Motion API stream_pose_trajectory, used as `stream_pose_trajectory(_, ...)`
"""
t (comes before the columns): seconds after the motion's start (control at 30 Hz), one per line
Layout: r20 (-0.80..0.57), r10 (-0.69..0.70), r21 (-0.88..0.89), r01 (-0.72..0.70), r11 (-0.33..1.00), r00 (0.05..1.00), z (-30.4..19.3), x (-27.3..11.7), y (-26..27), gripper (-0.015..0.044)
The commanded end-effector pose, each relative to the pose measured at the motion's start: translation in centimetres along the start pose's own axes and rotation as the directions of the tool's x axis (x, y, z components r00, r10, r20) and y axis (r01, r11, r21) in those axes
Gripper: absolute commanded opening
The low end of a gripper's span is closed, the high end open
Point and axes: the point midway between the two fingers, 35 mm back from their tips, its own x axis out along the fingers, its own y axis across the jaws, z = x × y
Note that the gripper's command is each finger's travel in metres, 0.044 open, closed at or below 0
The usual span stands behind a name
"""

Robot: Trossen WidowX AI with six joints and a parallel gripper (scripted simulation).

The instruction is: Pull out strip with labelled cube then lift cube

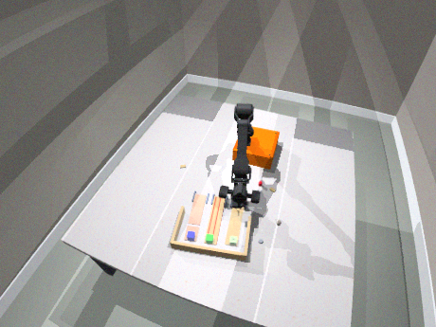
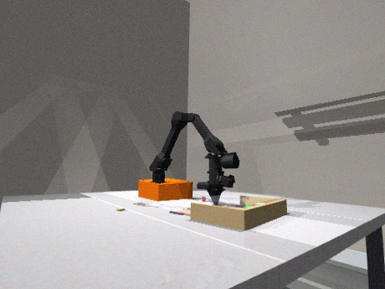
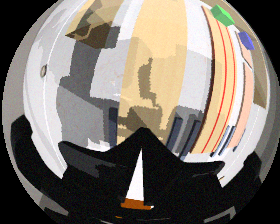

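My gripper is shut and empty, its tips low over the near end of the plain tan strip. That strip shows no break in the visible part; its near end is hidden by the fingers. A pale green cube with a small mark on top sits on its far end. The middle strip has red lines and carries a bright green cube. The pink strip has a crosswise gap near its blue cube.
A low wooden wall surrounds the strips on three sides. Small dark posts stand beside the strips' near ends. The arm's orange base box is behind. A small red object and pebbles lie about.
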Motion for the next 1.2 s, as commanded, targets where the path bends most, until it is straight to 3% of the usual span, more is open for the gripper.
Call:
stream_pose_trajectory(0.0,-0.014,0.002,0.004,-0.002,1.0,1.0,-1.2,0.3,0.0,0.0)
stream_pose_trajectory(1.17,-0.018,0.002,0.004,-0.001,1.0,1.0,-6.5,0.5,-0.1,0.0)
